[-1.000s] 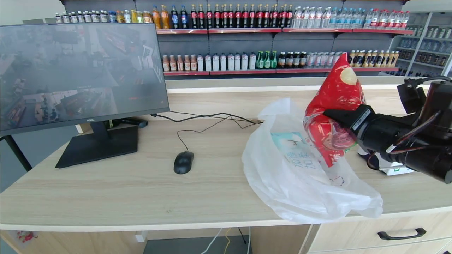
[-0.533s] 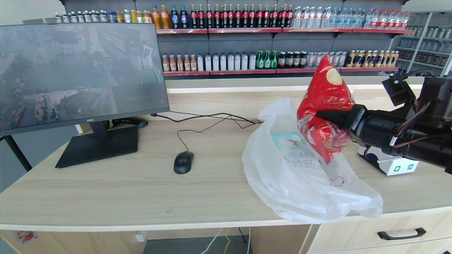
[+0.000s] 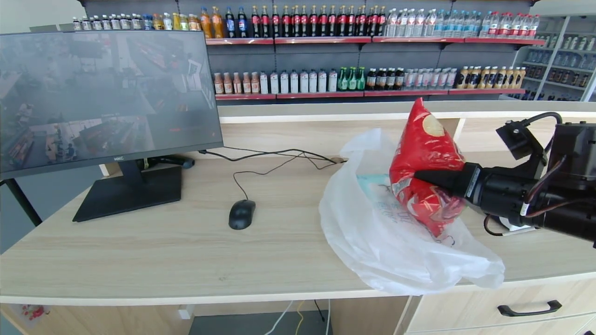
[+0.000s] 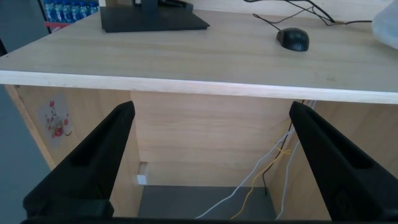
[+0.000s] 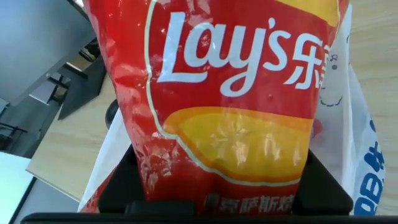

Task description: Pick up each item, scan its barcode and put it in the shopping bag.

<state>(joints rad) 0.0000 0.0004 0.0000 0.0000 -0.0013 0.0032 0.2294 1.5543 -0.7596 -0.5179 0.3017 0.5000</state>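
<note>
Left gripper (image 4: pixel 211 109): parked in front of the counter (image 3: pixel 139 251) edge, fingers spread wide, nothing between them. You have no use for it this step.

Monitor (image 3: pixel 107 97) and mouse (image 3: pixel 241 214): on the counter's left half, well apart from the work. No change.

Shopping bag (image 3: pixel 372 232): slumped on the counter's right half, mouth facing up and back, one pale packet already inside. It has not shifted.

Chip bag (image 3: pixel 426 149): upright, slightly tilted, pinched at its lower half. Over the last second it came left and dropped; its bottom corner now hangs over the shopping bag's mouth, just above the plastic. I cannot tell whether they touch.

Right gripper (image 3: pixel 430 184): closed on the chip bag, fingers squeezing in from both sides and denting the foil.

White device (image 3: pixel 516 227): mostly hidden behind the right arm. You've carried the chips away from it, so the scan looks done.

Judgement: you're in the bagging step. Go lower into the mouth before you release; the limp rim could fold under and let the chips slide out.
</note>
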